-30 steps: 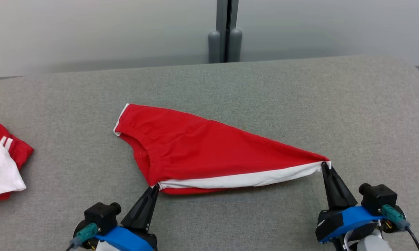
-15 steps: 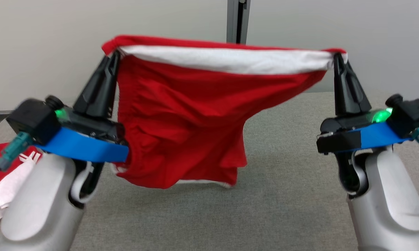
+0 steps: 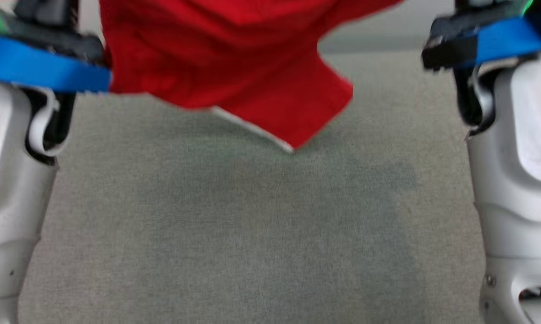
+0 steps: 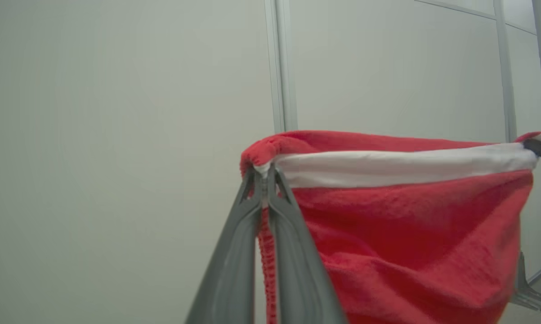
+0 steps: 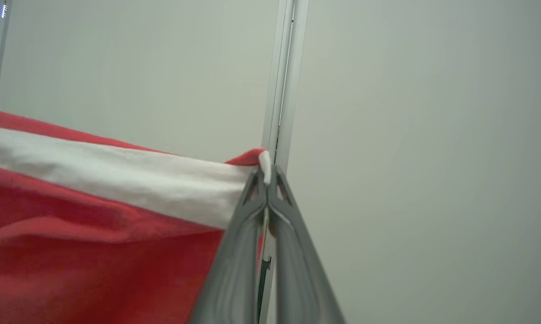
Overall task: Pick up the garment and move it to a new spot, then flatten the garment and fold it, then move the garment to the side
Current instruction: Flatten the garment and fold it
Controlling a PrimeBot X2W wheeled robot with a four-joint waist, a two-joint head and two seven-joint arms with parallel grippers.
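The garment (image 3: pixel 234 58) is a pair of red shorts with a white band, hanging in the air above the grey table (image 3: pixel 252 234). In the left wrist view my left gripper (image 4: pixel 264 173) is shut on one top corner of the garment (image 4: pixel 405 216), at the white band. My right gripper (image 5: pixel 266 176) pinches the opposite corner of the garment (image 5: pixel 95 211), shut on it. The band runs stretched between the two grips. In the head view the lower hem hangs free above the table, and both fingertips are above the top edge.
Both pale forearms stand upright at the left (image 3: pixel 9 180) and right (image 3: pixel 513 180) of the head view. A pale wall with a vertical metal post (image 5: pixel 281 90) lies behind the garment. The grey felt table spreads below.
Both arms have lifted the garment from flat on the table up into the air, and it keeps rising. The head view has shifted, so the other red-and-white cloth at the left is out of frame.
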